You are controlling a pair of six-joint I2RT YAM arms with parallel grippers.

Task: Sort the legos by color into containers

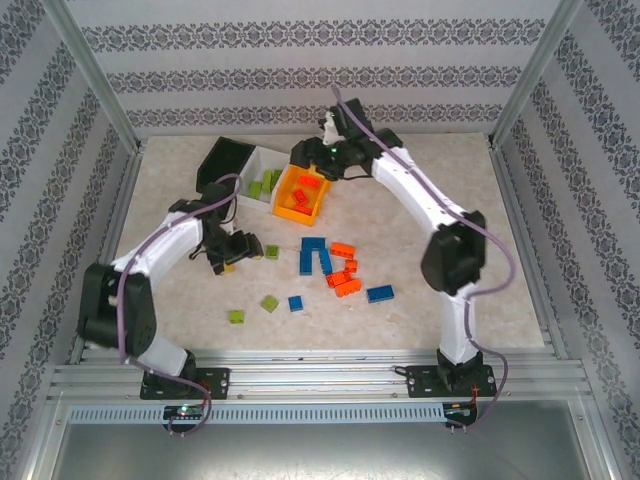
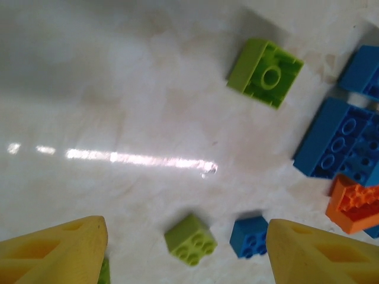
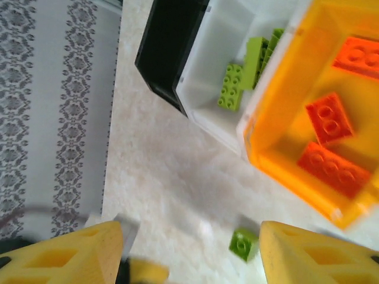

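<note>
While its fingers are spread and empty, left gripper (image 2: 185, 232) has a green lego (image 2: 190, 239) between them on the table (image 2: 118, 89), studs up, square, skewed. Right gripper (image 3: 189, 228), also spread empty, near orange bin (image 3: 272, 118); red legos (image 3: 333, 168) inside lie diagonal.

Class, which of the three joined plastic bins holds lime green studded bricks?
The white plastic bin, middle of the row; its orange-yellow neighbour holds orange-red bricks.
</note>
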